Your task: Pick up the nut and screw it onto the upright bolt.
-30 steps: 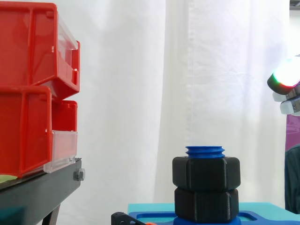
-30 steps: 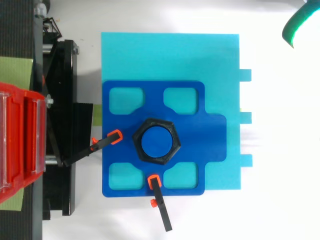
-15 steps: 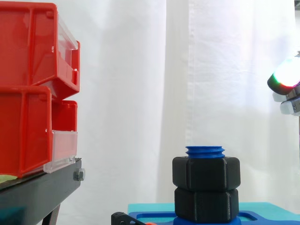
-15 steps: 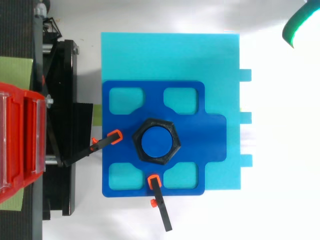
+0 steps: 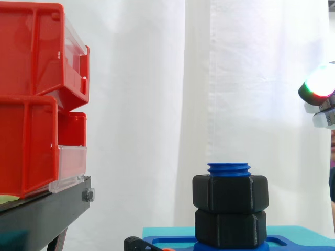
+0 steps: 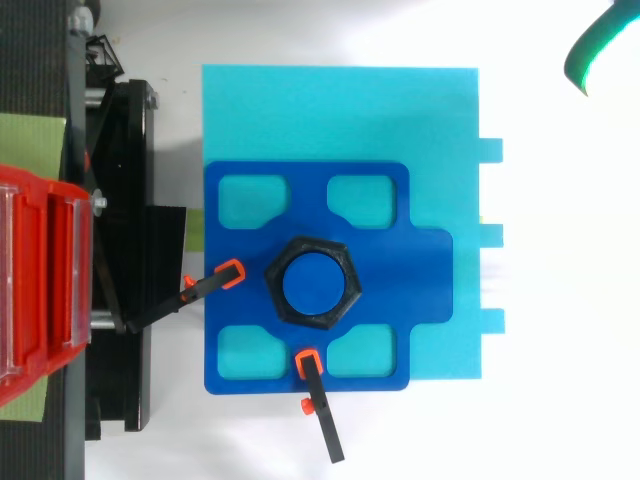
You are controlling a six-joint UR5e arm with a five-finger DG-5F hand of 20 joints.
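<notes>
Nut (image 5: 230, 193), black hexagon, tops lower nut (image 5: 230, 228) on blue bolt (image 5: 229, 168); hand's (image 5: 320, 84) grip cannot be told.

The side view looks level and close across the work toward a white curtain (image 5: 209, 78). The top view looks straight down from farther off. Both share the blue bolt (image 5: 229, 169), its blue base plate (image 6: 400, 270) and the red bins (image 5: 31, 104).

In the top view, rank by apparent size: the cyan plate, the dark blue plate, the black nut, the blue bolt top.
1. cyan plate
2. dark blue plate, lying on it
3. nut
4. bolt top, ringed by the nut
</notes>
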